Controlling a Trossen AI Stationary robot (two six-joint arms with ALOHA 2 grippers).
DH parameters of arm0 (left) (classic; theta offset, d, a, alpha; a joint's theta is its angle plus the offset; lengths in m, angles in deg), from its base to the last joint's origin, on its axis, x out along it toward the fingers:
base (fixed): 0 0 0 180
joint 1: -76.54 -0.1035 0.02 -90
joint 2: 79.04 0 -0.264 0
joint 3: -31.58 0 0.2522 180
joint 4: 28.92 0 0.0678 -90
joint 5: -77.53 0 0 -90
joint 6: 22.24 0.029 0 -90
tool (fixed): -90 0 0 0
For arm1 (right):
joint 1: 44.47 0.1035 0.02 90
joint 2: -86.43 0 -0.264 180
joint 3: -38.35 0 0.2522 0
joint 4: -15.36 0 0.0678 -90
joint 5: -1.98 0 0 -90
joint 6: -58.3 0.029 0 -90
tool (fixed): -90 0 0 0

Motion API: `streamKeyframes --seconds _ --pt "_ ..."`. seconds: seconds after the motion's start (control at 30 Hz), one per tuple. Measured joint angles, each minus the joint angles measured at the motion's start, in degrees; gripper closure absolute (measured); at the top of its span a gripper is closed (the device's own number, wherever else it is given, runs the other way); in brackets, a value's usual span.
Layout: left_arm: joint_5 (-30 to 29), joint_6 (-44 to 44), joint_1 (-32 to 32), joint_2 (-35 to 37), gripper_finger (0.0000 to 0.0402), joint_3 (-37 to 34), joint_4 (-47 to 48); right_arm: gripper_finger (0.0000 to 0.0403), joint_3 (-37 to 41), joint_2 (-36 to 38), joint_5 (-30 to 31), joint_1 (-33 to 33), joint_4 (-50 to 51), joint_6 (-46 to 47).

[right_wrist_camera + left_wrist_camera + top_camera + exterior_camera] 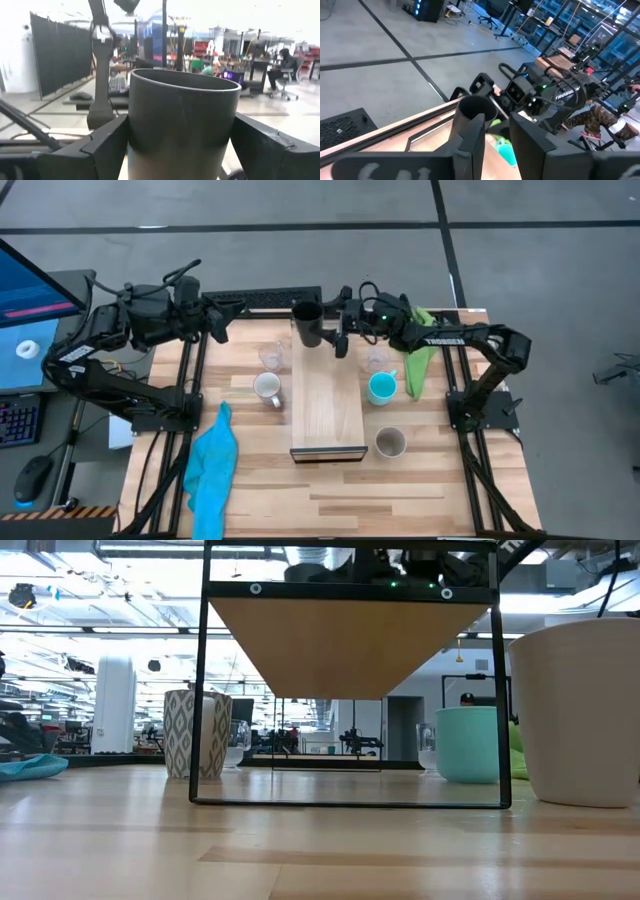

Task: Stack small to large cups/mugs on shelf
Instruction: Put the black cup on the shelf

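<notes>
Nearest the lens in the right wrist view, the tall dark matte cylindrical cup (183,125) sits clamped between the right gripper (181,145)'s two fingers, gripped round its wall below the rim. From above it hangs over the far end of the long light-wood plank shelf (327,415). It looks stiff, light and smooth, so a mid-wall hold suits it. The left gripper (222,320) waits at the table's far left edge; its fingers are part open, holding nothing. The low view shows the shelf's underside and the patterned white mug (196,733).
</notes>
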Motion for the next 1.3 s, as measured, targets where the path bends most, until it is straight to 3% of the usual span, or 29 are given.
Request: streamKeyframes --seconds 0.33,1.3 --pt "-1.03 0.28 0.0 -0.98 0.0322 -0.04 0.0 0.0076 0.0 -4.06 1.48 -0.54 -4.82 -0.51" --pt "-3.98 0.94 0.0 -2.36 0.0322 -0.04 -0.04 0.0076 2.32 -4.11 4.43 -1.41 -0.41 -5.68"
